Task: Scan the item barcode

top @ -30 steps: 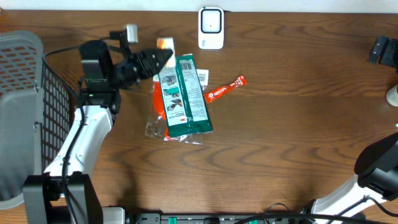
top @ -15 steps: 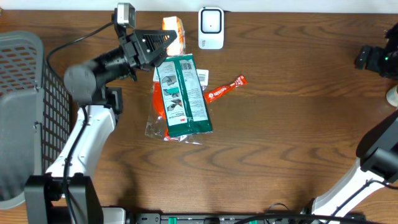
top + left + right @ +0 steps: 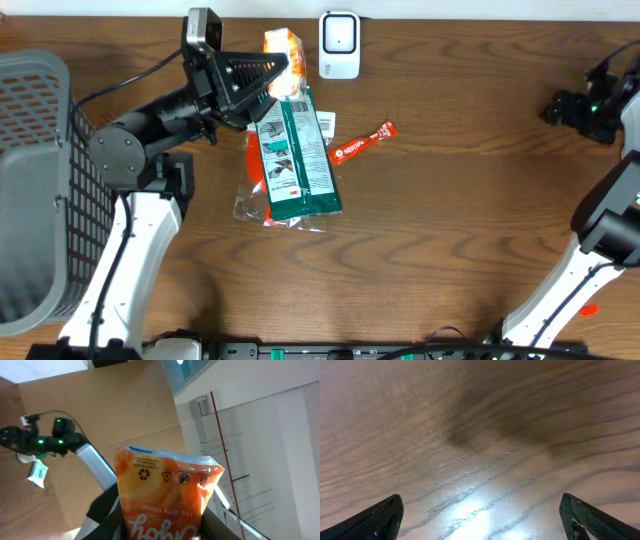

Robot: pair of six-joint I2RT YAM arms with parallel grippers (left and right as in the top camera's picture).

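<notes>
The left fingers [image 3: 262,70] pinch an orange snack bag [image 3: 281,48] and hold it up off the table [image 3: 450,230], near the far edge. The bag hangs just left of the white scanner [image 3: 339,44], as seen from above, but far higher up. In the left wrist view the bag [image 3: 165,490] fills the middle, clamped low down between the two dark fingers [image 3: 111,522], its print upside down and recycling marks along its upper part. No barcode can be made out on the side that shows.

Below the raised bag a green pack [image 3: 295,155] lies flat on a clear wrapper with orange under it. A red strip [image 3: 362,143] lies just to its right, touching the pile's edge. A grey basket [image 3: 40,180] stands at the table's left side.

The right fingers [image 3: 562,107] are far off at the right edge, well apart from the scanner. In the right wrist view they [image 3: 375,520] are spread wide over bare wood, with nothing between them
</notes>
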